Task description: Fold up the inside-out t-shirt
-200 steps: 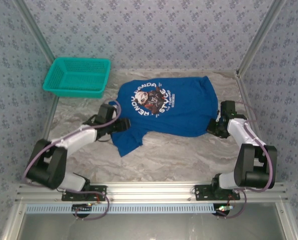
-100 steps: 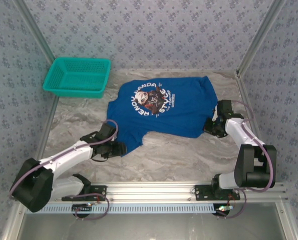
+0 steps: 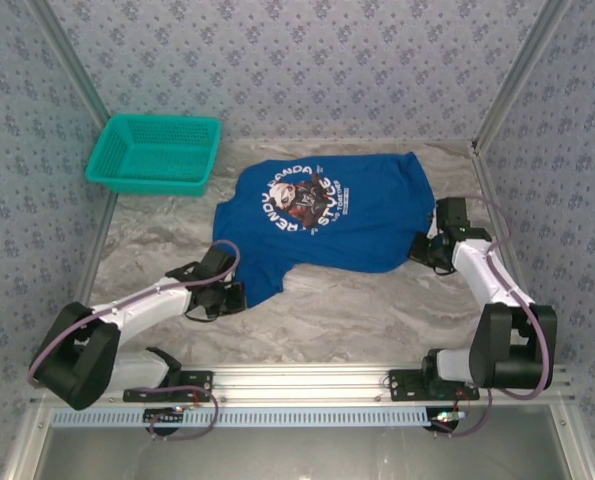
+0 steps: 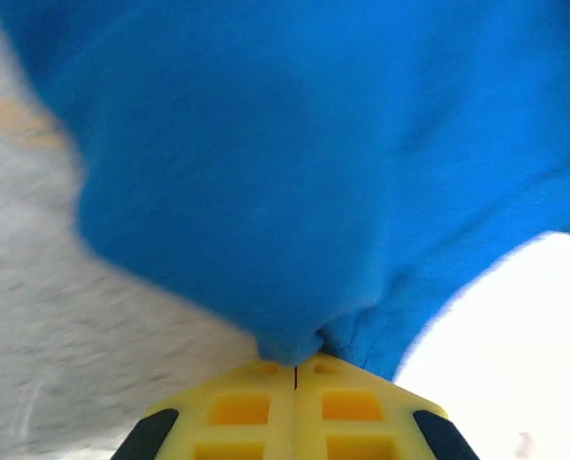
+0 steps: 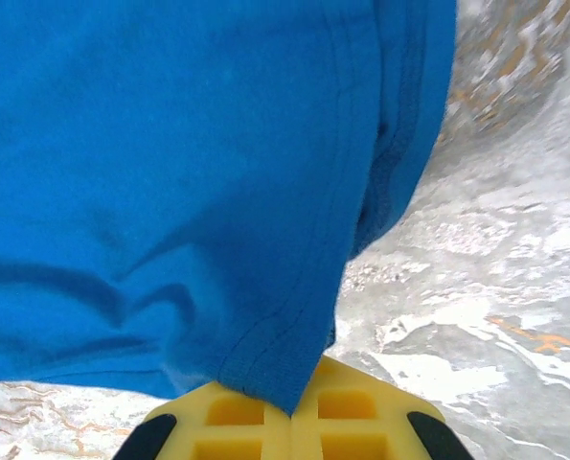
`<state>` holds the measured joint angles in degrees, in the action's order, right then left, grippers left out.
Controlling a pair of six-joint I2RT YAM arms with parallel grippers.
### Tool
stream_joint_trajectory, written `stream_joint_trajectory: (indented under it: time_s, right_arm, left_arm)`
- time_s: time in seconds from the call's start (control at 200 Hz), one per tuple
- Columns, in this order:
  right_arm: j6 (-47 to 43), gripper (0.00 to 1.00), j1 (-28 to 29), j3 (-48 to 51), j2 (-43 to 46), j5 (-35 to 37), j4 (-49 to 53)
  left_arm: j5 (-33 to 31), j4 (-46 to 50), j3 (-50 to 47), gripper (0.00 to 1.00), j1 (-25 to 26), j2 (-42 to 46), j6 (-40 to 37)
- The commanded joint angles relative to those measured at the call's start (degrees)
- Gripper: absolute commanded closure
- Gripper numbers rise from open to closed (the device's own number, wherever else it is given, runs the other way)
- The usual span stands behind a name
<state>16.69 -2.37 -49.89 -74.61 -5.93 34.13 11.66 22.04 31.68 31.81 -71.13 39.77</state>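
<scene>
The left gripper [image 3: 242,296] has slid down from the sleeve to the near corner of the blue t-shirt [image 3: 347,215]. Its jaws were apart a moment ago; now they pinch that corner tight. The left arm has dropped low and stretched out. The corner has pulled in shorter. The right arm's elbow has sunk a little.

Marbled table [image 3: 377,310] — blue t-shirt [image 3: 377,225] spread out, teal basket [image 3: 155,152] seemingly resting at far-left corner.
</scene>
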Motion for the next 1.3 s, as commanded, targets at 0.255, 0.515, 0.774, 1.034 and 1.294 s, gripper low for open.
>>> stream_joint_trajectory:
  time_s: [0.255,0.515,0.774,1.034,1.294]
  right_arm:
    - [1.5,1.0,-5.0,-27.0,12.6,-0.1,4.1]
    - [4.0,1.0,-4.1,-45.5,13.5,-7.3,4.8]
    - [3.2,1.0,-3.5,-53.5,20.7,-0.5,4.3]
    - [3.8,1.0,-3.5,-58.7,16.5,-1.7,5.4]
    - [6.3,1.0,-3.3,-62.9,0.6,-1.7,4.7]
  left_arm:
    - [-4.2,1.4,29.0,1.0,-18.6,22.3,-7.7]
    - [-16.5,2.2,50.1,1.0,-18.6,22.8,-13.5]
    - [-26.7,8.7,71.0,1.0,-18.6,20.7,-23.3]
    - [-28.9,15.9,92.5,1.0,-18.6,6.7,-28.7]
    - [-24.6,24.6,111.7,1.0,-23.5,-18.2,-28.7]
